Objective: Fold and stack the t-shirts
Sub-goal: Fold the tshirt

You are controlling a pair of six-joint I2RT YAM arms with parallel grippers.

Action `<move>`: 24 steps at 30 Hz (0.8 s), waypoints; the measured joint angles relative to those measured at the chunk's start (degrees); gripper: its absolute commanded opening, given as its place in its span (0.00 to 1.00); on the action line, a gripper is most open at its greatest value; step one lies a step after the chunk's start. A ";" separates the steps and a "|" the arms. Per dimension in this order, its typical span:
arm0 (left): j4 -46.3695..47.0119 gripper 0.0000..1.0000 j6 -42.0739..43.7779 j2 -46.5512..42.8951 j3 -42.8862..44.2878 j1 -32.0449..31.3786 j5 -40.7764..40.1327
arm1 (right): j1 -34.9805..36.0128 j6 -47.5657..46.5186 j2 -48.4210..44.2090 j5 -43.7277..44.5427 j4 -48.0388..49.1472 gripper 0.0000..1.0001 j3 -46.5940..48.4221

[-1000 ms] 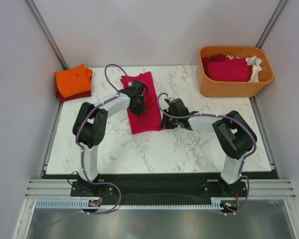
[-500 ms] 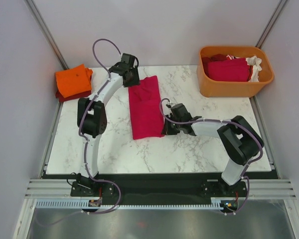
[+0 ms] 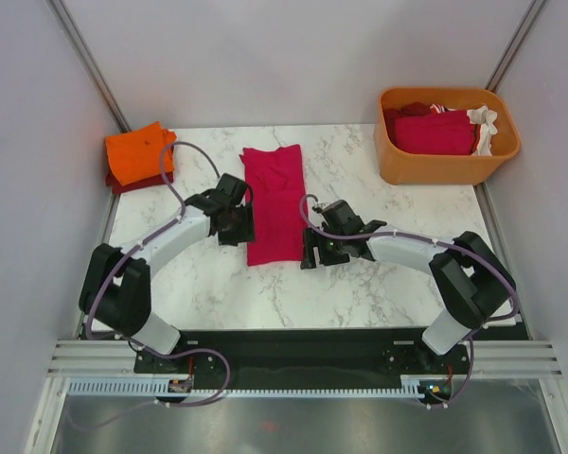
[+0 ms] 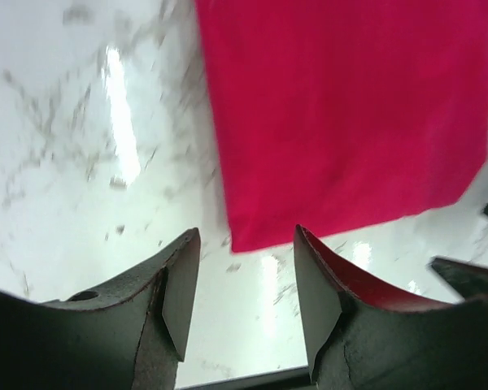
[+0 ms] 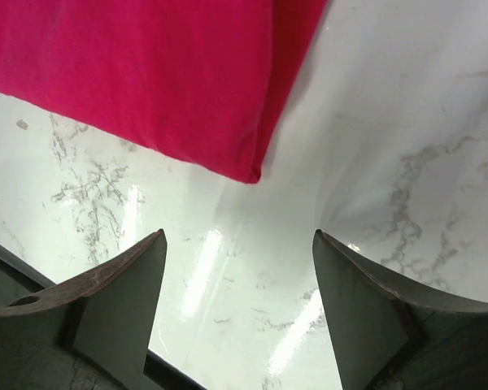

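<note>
A crimson-pink t-shirt (image 3: pixel 275 200) lies flat on the marble table (image 3: pixel 379 284) as a long folded strip running away from me. My left gripper (image 3: pixel 237 227) hovers at its left side near the front end, open and empty; in the left wrist view the left gripper (image 4: pixel 246 237) faces the t-shirt's (image 4: pixel 342 114) near corner. My right gripper (image 3: pixel 310 253) sits just off the front right corner, open wide; in the right wrist view the right gripper (image 5: pixel 238 240) holds nothing and the t-shirt (image 5: pixel 146 73) corner lies ahead of it. A folded orange t-shirt (image 3: pixel 137 151) rests on a dark red one (image 3: pixel 133 182) at the far left.
An orange plastic tub (image 3: pixel 445 165) stands at the far right corner with crimson (image 3: pixel 431 132) and white (image 3: pixel 483 123) cloth inside. Grey walls close in the table on three sides.
The left arm swung from the shirt's middle to its far end, then back to its near left side. The right gripper opened and let go of the shirt's near right corner. The shirt now lies stretched out.
</note>
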 measured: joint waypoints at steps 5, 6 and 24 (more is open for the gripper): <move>4.09 0.59 -3.04 -7.04 -12.20 0.24 2.58 | 0.00 -0.59 -0.68 2.36 -2.38 0.80 0.00; 5.38 0.60 -3.56 -7.91 -13.70 0.28 3.26 | 0.00 -0.63 -0.09 2.45 -2.23 0.80 0.02; 17.97 0.68 -9.62 -7.45 -24.41 0.37 8.24 | -0.17 -0.48 8.15 0.83 7.96 0.57 5.07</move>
